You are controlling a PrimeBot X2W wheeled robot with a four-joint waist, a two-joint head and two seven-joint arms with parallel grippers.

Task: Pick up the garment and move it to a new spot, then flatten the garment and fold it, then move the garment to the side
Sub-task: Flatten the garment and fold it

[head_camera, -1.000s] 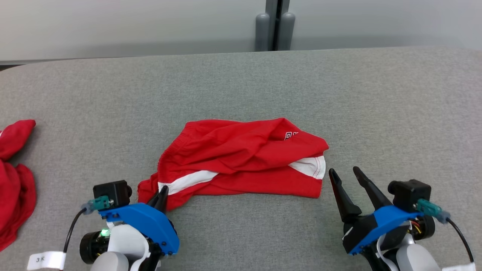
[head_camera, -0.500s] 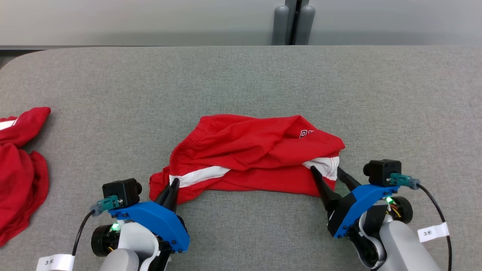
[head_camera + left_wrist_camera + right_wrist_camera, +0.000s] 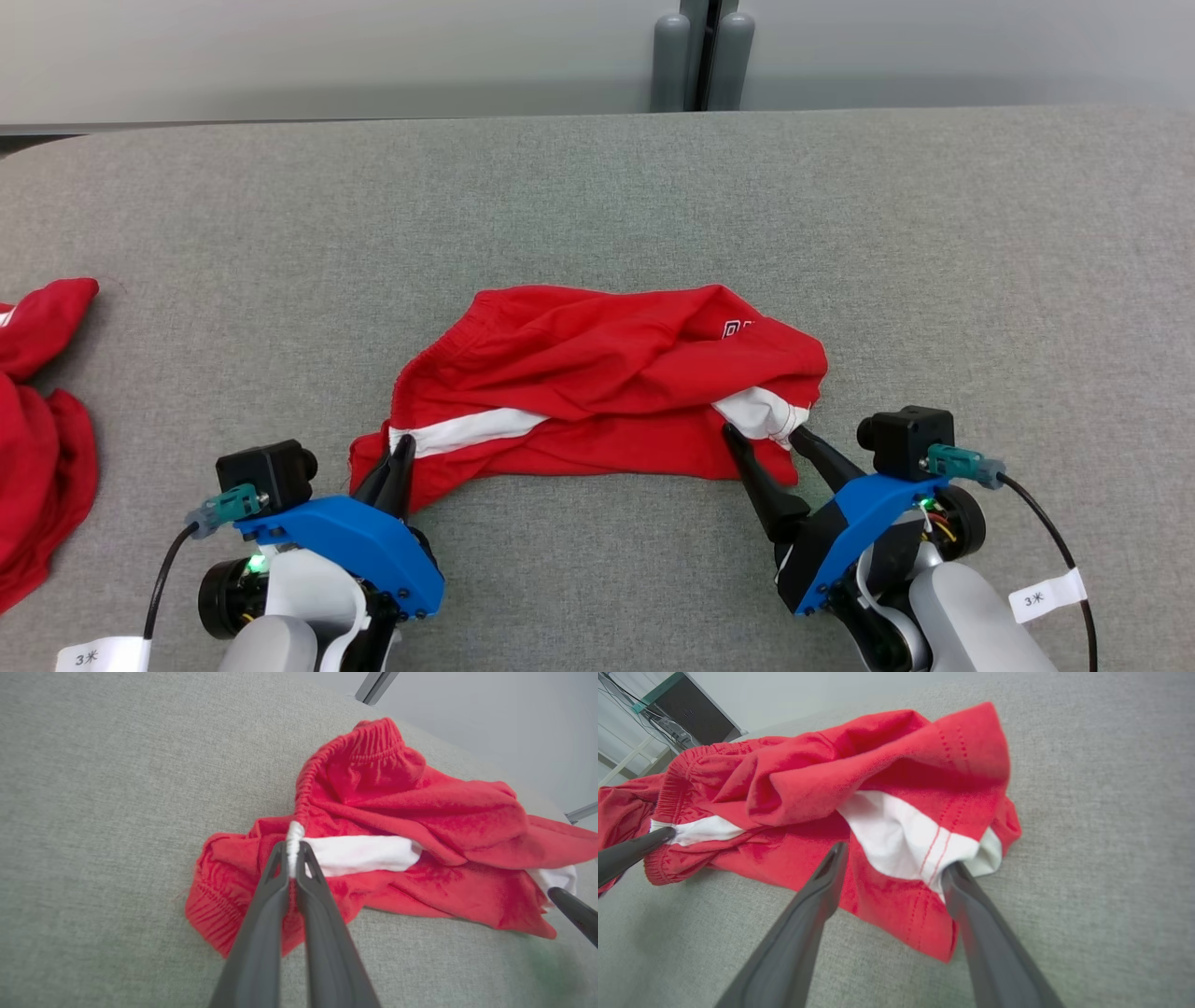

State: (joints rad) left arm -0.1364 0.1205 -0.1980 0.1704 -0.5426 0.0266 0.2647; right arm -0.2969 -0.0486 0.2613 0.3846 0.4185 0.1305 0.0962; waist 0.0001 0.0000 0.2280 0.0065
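Garment (image 3: 607, 373) rumpled; left claw (image 3: 401, 446) clamped on its waistband edge; right claw (image 3: 764, 431) wide open, straddling white-striped hem

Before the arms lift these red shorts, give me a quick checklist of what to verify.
1. Left gripper shut on red shorts at the waistband end: ok.
2. Right gripper closed on cloth: not ok, jaws open.
3. White-striped corner between the right fingers: ok.
4. Shorts lying flat: not ok, bunched and wrinkled.
5. Other red garment apart from the shorts: ok.
6. How many layers the left grip holds: cannot tell.
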